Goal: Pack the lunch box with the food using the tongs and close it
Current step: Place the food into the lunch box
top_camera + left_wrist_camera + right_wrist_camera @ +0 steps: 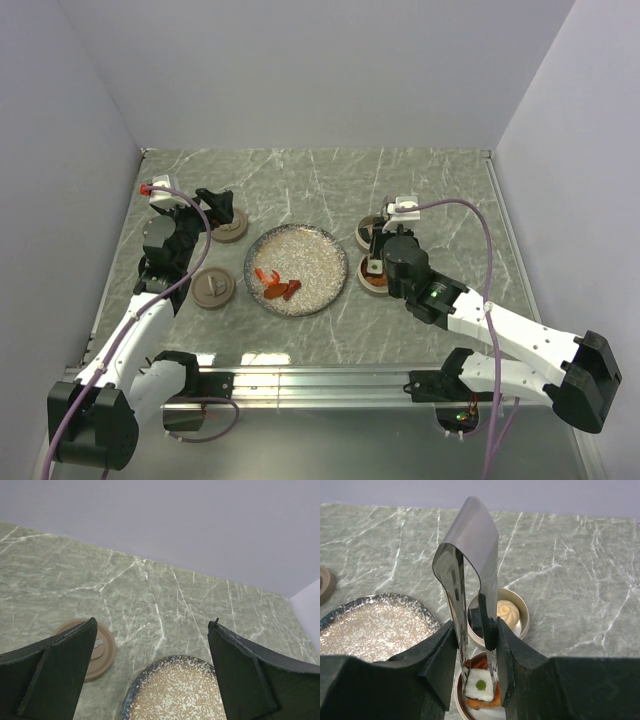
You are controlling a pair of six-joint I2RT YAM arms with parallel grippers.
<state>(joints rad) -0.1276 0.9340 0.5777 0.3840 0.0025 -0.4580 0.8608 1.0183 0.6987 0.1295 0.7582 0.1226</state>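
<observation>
Right fingers (432, 665) are clamped on the slim dark grey metal tongs (470, 545), squeezing the two arms close together. The joined end stands upright above the grip. The tips reach down into the near round metal tin (459, 698), right at a white square with a green centre (480, 685) lying on orange pieces. You cannot tell whether the tips pinch that square or only touch it.

Left fingers (55, 675) are spread wide and hold nothing. They hang over the table (165, 595) near a round tan lid (97, 650), well apart from the tins.

Your main risks, as I judge them:
- Nothing steadies the near tin, so tips that catch its rim on the way up could drag or tip it.
- The far round metal tin (522, 625) with the pale round ball (506, 611) sits just beside it, so a sideways swing could knock it.
- Smooth thin metal may twist or slide in your grip, and the tips would then miss.
- Red and orange bits (277, 285) remain on the speckled grey round plate (320, 255). Piled on top of the square, they may stand above the rim and keep a lid from seating.
</observation>
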